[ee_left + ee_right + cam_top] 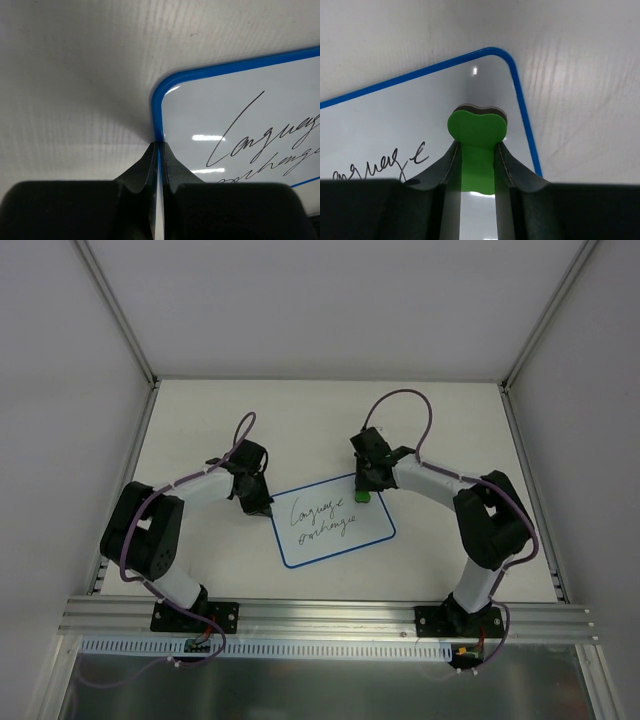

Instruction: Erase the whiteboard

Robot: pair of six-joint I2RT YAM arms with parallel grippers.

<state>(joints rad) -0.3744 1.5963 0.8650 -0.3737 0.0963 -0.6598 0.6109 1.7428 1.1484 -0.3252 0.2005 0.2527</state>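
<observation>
While left gripper [159, 150] pinches shut on the board [240, 100] edge, right gripper [477, 165], clamped on the eraser [476, 127], should press flat across the writing [265, 145].

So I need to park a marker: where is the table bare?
Bare: the table between whiteboard and back wall, and the strip between whiteboard and rail. Crowded: its far corners, left fingers pinching one, right fingers holding the green eraser.

Right of my left pincer [159, 146], the board [225, 95] runs off the picture. My right pincer [477, 150] hides the lower part of the eraser [477, 127]; the writing [395, 162] left of it is cut off.
</observation>
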